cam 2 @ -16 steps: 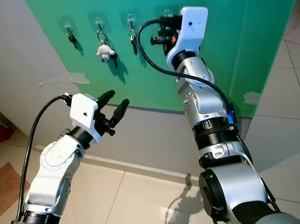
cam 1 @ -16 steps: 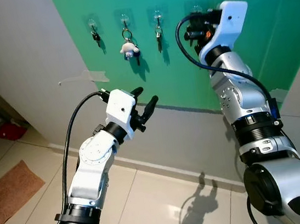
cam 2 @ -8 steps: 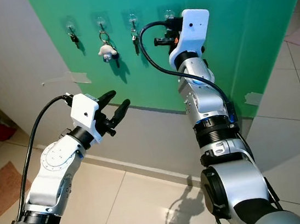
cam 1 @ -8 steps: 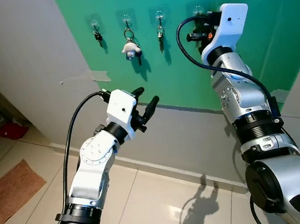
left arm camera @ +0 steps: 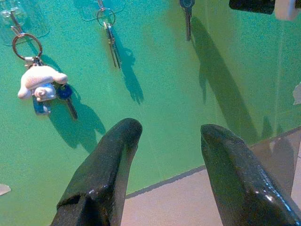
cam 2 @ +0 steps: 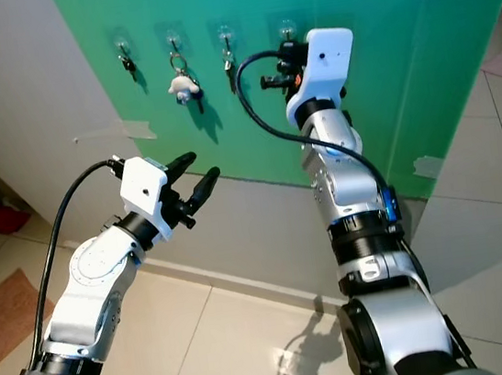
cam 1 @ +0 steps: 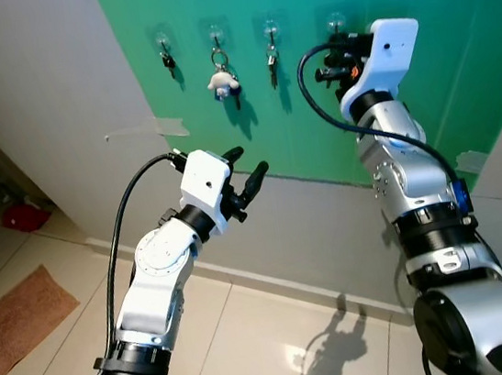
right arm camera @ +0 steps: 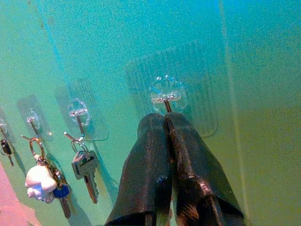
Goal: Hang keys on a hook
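Hanging step: right gripper (right arm camera: pixel 164 117), fingers pressed shut, sits just under the clear adhesive wall hook (right arm camera: pixel 167 94) on the green panel (cam 1: pixel 459 77) — the small blue-headed key (left arm camera: pixel 187 14) dangles there, pinched or hooked I cannot tell; next comes seating, then letting go; left gripper (left arm camera: pixel 167 136) hovers wide open, empty.

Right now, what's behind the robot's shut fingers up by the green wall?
Behind the right gripper sits a clear stick-on hook on the green wall. The fingertips cover the hook's lower end, so whether keys hang there cannot be seen.

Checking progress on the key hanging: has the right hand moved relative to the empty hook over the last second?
Yes. The right hand has dropped below the empty hook, which it covered a second ago.
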Tool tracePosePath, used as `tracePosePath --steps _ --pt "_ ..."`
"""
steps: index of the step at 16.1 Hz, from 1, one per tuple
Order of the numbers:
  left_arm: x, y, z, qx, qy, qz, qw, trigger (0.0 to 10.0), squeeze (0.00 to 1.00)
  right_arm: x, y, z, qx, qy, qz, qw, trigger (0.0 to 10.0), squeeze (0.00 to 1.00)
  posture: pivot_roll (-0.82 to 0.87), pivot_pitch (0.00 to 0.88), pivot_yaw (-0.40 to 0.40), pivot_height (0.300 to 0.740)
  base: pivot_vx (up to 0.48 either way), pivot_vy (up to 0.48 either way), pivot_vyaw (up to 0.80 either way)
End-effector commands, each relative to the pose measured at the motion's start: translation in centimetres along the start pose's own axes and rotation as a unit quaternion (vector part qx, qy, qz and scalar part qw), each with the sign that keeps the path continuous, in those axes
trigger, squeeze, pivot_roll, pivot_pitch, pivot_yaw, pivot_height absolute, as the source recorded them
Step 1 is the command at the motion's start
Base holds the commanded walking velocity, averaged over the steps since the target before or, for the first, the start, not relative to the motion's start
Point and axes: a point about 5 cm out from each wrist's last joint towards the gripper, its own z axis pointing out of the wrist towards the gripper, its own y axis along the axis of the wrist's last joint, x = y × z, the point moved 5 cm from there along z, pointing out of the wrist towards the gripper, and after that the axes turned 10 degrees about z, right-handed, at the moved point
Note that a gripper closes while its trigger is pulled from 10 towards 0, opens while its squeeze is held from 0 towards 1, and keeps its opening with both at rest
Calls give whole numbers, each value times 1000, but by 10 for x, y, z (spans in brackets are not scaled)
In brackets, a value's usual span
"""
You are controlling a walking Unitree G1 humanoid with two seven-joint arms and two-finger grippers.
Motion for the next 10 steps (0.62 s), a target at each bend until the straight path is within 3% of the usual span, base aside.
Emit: tracePosePath --steps 1,10 --pt "2 4 1 -4 -5 10 1000 10000 0 -9 -40 -13 76 -18 0 997 10000 0 -88 0 147 740 0 0 0" --pt "1 5 1 -7 -6 13 1000 10000 0 -7 -47 -21 92 -16 -3 996 10000 0 -92 0 149 740 0 0 0"
